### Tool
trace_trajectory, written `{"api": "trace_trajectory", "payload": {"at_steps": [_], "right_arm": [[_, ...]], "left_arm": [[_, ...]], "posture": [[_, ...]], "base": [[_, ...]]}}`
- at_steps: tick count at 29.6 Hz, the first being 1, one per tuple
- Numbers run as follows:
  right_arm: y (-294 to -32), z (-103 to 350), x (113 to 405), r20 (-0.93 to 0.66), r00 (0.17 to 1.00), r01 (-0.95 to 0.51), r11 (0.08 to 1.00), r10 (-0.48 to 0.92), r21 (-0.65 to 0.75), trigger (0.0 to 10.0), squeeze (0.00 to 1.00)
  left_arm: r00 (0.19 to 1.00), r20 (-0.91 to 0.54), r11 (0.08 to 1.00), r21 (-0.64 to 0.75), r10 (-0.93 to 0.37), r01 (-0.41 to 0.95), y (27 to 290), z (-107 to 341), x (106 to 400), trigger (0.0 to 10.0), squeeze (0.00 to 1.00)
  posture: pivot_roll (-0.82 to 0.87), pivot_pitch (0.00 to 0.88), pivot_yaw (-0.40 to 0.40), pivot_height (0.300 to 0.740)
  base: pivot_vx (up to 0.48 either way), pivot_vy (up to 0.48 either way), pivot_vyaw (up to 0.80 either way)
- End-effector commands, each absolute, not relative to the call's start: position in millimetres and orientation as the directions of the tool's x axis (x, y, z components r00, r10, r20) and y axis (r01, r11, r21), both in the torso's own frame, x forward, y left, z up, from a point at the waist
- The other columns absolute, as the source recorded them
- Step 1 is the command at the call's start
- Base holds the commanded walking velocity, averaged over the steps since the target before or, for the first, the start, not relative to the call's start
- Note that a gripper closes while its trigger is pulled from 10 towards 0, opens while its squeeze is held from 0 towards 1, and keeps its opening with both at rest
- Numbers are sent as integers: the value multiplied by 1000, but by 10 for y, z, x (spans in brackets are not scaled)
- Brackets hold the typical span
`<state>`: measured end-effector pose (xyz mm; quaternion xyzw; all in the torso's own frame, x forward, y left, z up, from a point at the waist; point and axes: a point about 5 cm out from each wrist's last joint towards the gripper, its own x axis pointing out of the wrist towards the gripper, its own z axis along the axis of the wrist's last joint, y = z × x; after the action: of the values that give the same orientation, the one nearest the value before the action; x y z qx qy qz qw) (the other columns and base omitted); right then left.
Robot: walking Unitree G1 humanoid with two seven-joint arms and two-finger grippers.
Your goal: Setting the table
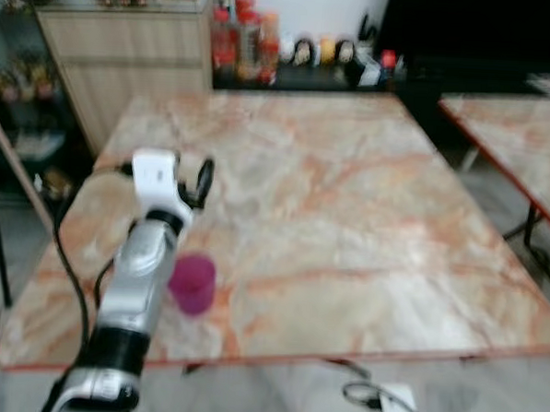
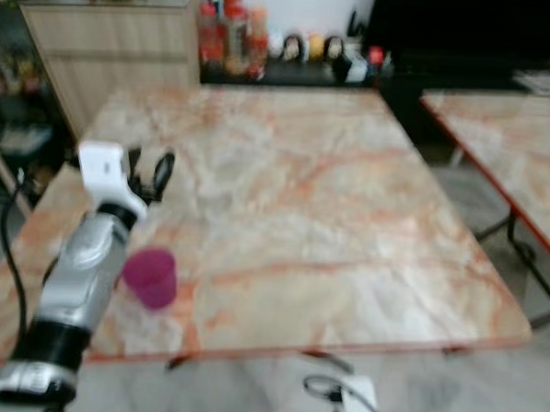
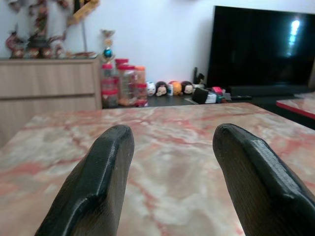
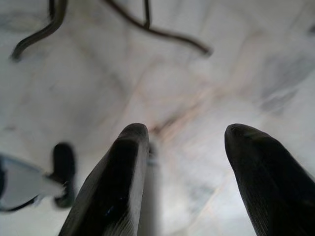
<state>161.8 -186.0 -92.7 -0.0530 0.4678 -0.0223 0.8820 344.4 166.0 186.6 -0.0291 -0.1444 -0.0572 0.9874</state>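
The left gripper (image 1: 203, 179) is held above the marble table (image 1: 348, 219), left of frame centre, fingers spread wide and empty; the pink cup (image 1: 192, 283) is seen lower left, near the table's front edge; the right gripper (image 4: 182, 162) is parted wide over the floor (image 4: 197, 73).

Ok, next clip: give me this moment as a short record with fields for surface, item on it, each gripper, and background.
surface: marble-patterned table with an orange edge
item: magenta cup standing upright near the table's front left edge, partly behind the left arm
left gripper: left gripper raised over the table beyond the cup, fingers apart, holding nothing
right gripper: right gripper hanging idle over the pale floor, fingers apart, empty
background: wooden cabinet, red-lidded jars, dark TV screen, second table on the right
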Motion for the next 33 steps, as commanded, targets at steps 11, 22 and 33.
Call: {"api": "trace_trajectory", "payload": {"at_steps": [11,22,33], "right_arm": [[-1896,-921,1620,-820,565,-22,992,-90,-124,10000,0],[-1819,-923,1642,-824,562,-49,992,-69,-116,10000,0],[-1799,-922,1653,-826,559,-31,994,-72,-107,10000,0]], "left_arm": [[960,199,970,179,-198,163,1858,2000,3318,10000,0],[906,-46,823,400,-421,403,1945,1896,3146,10000,0],[801,-255,626,515,-541,586,2022,1920,3161,10000,0]], "posture": [[7,0,60,740],[29,0,70,740],[34,0,75,740]], "base": [[0,0,0],[0,0,0],[0,0,0]]}}
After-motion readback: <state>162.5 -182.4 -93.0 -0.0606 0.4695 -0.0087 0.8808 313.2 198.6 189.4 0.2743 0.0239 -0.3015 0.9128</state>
